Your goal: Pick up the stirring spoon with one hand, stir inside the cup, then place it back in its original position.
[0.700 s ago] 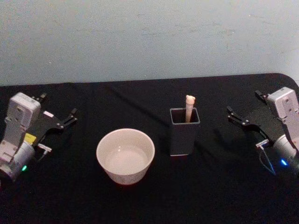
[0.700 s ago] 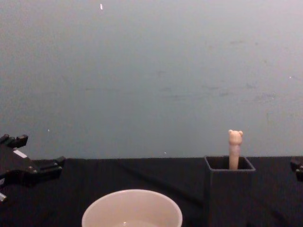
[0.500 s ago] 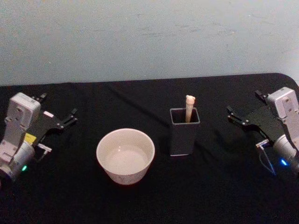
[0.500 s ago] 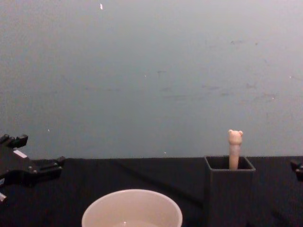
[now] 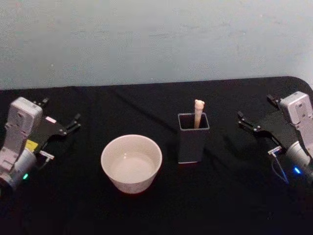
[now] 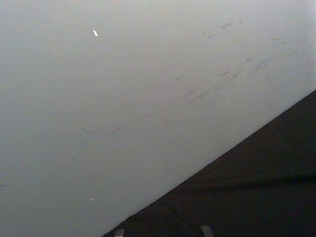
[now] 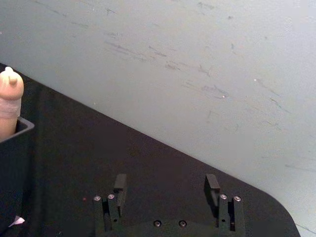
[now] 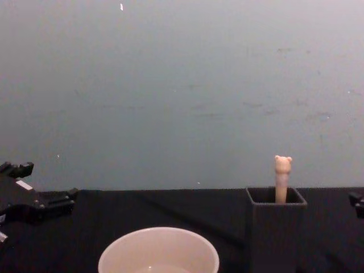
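The stirring spoon (image 5: 198,112) stands upright in the dark grey square holder (image 5: 191,147) right of centre, its cream handle and bear head (image 8: 282,166) poking above the rim. Its metal bowl is hidden inside. To the holder's left, slightly nearer me, the cream-white cup (image 5: 128,183) sits on the black table. My left gripper (image 5: 61,110) rests open at the far left, well away from the cup. At the far right my right gripper (image 5: 255,107) is open, a short way from the holder. The right wrist view has its open fingers (image 7: 120,183) with the spoon (image 7: 10,98) off to one side.
A black cloth covers the table (image 5: 146,215), whose rounded far right corner (image 5: 301,82) is near the right arm. A pale blue-grey wall (image 8: 182,91) rises right behind the table. Open cloth lies between each gripper and the cup and holder.
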{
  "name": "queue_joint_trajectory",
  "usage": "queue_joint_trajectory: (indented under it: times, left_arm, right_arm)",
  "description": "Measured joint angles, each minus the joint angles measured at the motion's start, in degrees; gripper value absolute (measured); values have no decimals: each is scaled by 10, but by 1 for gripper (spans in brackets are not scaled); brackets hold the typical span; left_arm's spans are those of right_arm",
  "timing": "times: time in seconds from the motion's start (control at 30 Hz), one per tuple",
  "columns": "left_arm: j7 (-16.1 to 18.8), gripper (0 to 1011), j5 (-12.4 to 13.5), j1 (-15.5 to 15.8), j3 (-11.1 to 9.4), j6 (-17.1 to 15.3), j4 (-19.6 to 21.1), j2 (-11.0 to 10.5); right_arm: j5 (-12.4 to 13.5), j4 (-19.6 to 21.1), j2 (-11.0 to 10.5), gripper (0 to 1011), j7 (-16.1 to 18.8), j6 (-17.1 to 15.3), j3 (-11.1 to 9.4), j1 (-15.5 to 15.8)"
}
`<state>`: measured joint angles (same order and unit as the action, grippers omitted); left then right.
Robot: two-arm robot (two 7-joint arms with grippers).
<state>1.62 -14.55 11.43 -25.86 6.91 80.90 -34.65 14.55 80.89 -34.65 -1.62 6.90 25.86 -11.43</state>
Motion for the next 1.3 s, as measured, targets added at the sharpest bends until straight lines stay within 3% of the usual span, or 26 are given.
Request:
queue_joint_trajectory:
  times: [0.13, 0.43, 0.77, 1.07, 1.3]
  left_arm:
    - [0, 1001, 0, 0, 0, 0, 0, 0]
    - [0, 1001, 0, 0, 0, 0, 0, 0]
    - [0, 1001, 0, 0, 0, 0, 0, 0]
    - [0, 1001, 0, 0, 0, 0, 0, 0]
    - [0, 1001, 0, 0, 0, 0, 0, 0]
  right_arm:
    - [3, 1, 1, 1002, 5, 0, -6, 2]
    - [47, 40, -2, 1002, 48, -2, -39, 25]
    - [92, 113, -27, 1002, 116, 7, -69, 73]
    - [113, 142, -34, 1002, 170, -9, -71, 85]
    - [126, 140, -18, 1002, 204, -45, -63, 66]
